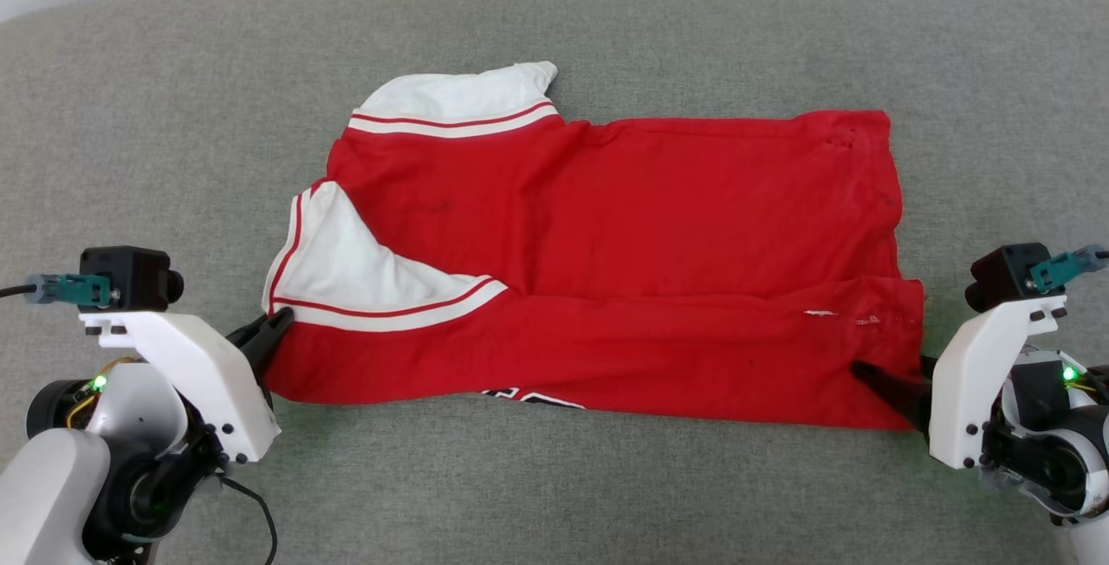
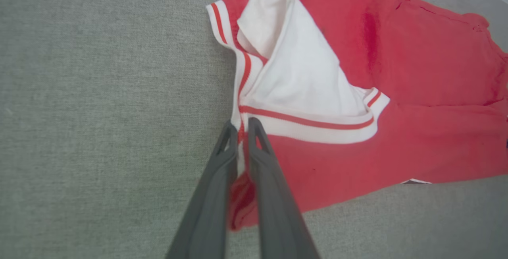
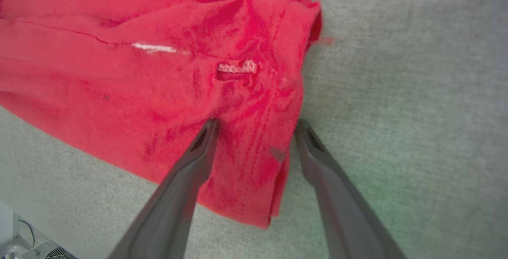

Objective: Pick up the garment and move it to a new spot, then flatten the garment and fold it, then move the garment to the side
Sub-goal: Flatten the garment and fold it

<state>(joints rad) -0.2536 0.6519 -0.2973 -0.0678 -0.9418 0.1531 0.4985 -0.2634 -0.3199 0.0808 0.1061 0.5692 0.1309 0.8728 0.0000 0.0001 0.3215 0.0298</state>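
Head view: the garment (image 1: 650,227), a bright red soft cloth T-shirt with white short sleeves and red-white stripe trim, lies spread across the middle of the frame on a grey woven fabric surface (image 1: 554,478). Its long side runs from left to right. One white sleeve (image 1: 346,262) is folded over the red body at the left, and the other sticks out at the upper middle. The left gripper (image 1: 275,324) sits at the lower left of the frame, its dark fingertips touching the garment's lower-left corner just below the folded sleeve's striped trim. The right gripper (image 1: 901,374) sits at the lower right, at the garment's lower-right corner.

In the left wrist view, the left gripper (image 2: 240,126) rises from the bottom middle. Its two fingers are pressed nearly together, with a strip of the garment (image 2: 397,72) pinched between them, so it is clamped on the cloth edge. The grey surface (image 2: 99,92) takes up the left half of the frame.

In the right wrist view, the right gripper (image 3: 256,126) stands spread wide, gripping nothing. One fingertip rests over the red cloth of the garment (image 3: 119,72); the other lies just beside the hem on the grey surface (image 3: 416,92). The garment's corner lies between the two fingers.
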